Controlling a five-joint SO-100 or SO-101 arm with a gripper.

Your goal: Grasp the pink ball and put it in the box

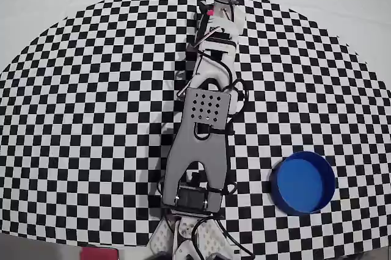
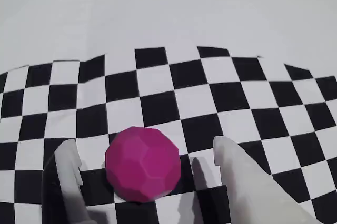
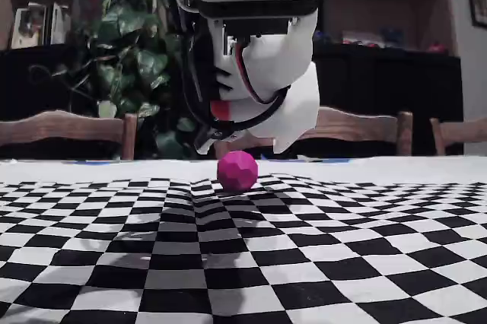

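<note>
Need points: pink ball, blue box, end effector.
pink ball (image 2: 143,163), wrist view, centre of its front face.
box (image 1: 302,182), overhead view, bare blue floor.
end effector (image 2: 147,153), wrist view, midway between fingertips, open above ball.

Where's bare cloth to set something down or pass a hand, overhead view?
Free: the whole checkered stretch left of the arm, and the cloth right of it above the box. Crowded: the centre strip under the arm, and its far tip, where the open gripper hovers above the ball. The box fills the lower right.
</note>
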